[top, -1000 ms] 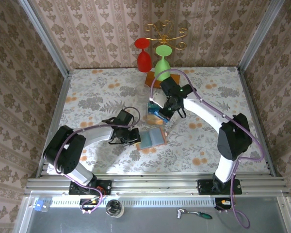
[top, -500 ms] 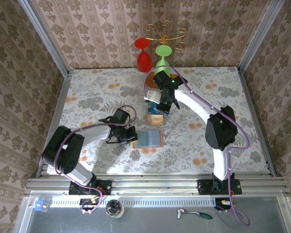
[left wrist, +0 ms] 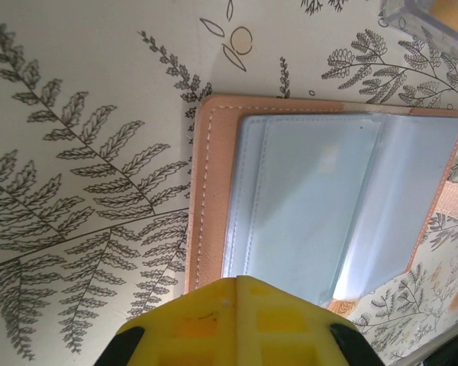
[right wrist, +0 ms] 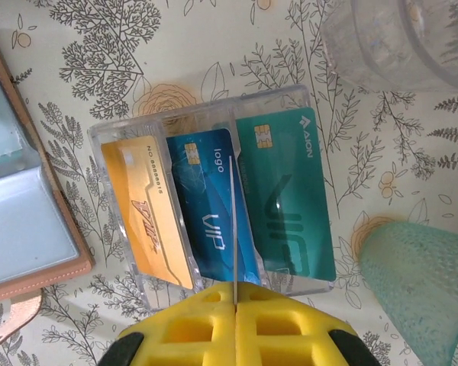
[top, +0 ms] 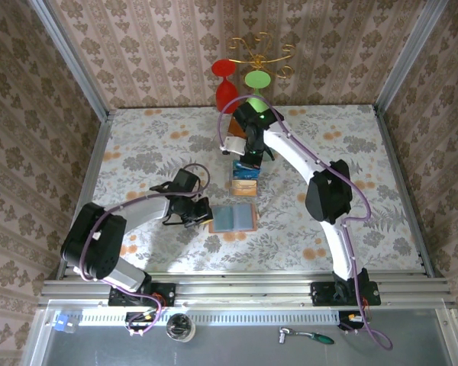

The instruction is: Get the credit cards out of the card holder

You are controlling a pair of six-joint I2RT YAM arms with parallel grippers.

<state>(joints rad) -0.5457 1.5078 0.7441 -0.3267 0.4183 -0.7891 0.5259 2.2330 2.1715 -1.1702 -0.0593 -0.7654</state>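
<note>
We should lower our right pincer [right wrist: 233, 301], clenched on what seems a thin edge-on credit card [right wrist: 233, 221], squarely above the clear plastic tray [right wrist: 206, 105] before releasing; left pincer [left wrist: 237, 309] clenched.

Left arm [top: 137, 210] lies low, stretched from its base toward 2 o'clock, wrist turned so the left gripper [top: 204, 216] points at 3 o'clock, yellow fingers pressed together. Right arm [top: 294, 152] reaches far out toward 11 o'clock with the elbow raised. Its wrist is folded over, so the right gripper [top: 246, 158] aims back at 6 o'clock — fingers clamped on a thin card [right wrist: 233, 229], seen edge-on.
</note>
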